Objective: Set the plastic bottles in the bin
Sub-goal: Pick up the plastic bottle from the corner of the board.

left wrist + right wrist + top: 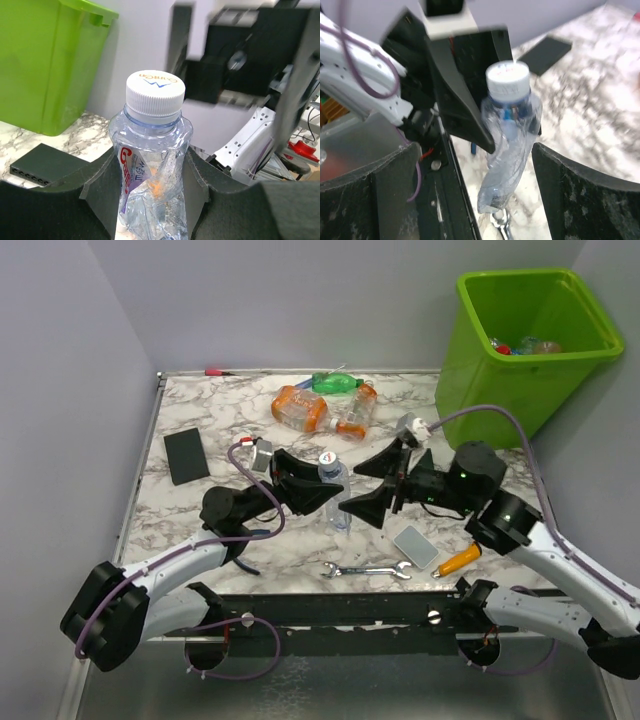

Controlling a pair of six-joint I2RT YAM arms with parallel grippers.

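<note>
The marble table (190, 520) carries all loose items; my two arms are mounted at its near edge. The lime-green bin (500, 385) stands upright by the table's far right corner, with a few bottles (525, 345) lying inside it.

My left gripper (322, 490) is closed narrowly on a clear bottle (335, 485), one finger on each side of the crumpled body, below the white cap (155, 92). This bottle is upright near the table centre, well apart from the bin. My right gripper (368, 488) faces it from the right with its fingers spread wide. The clear bottle sits in line with the gap, touched by neither finger.

Two orange bottles (300, 408) and a green bottle (335, 383) lie together near the far edge. A black slab (186, 455) lies at left and a grey slab (415, 546) beside my right arm. A wrench (368, 570) and an orange-handled screwdriver (458, 560) lie near the front edge
</note>
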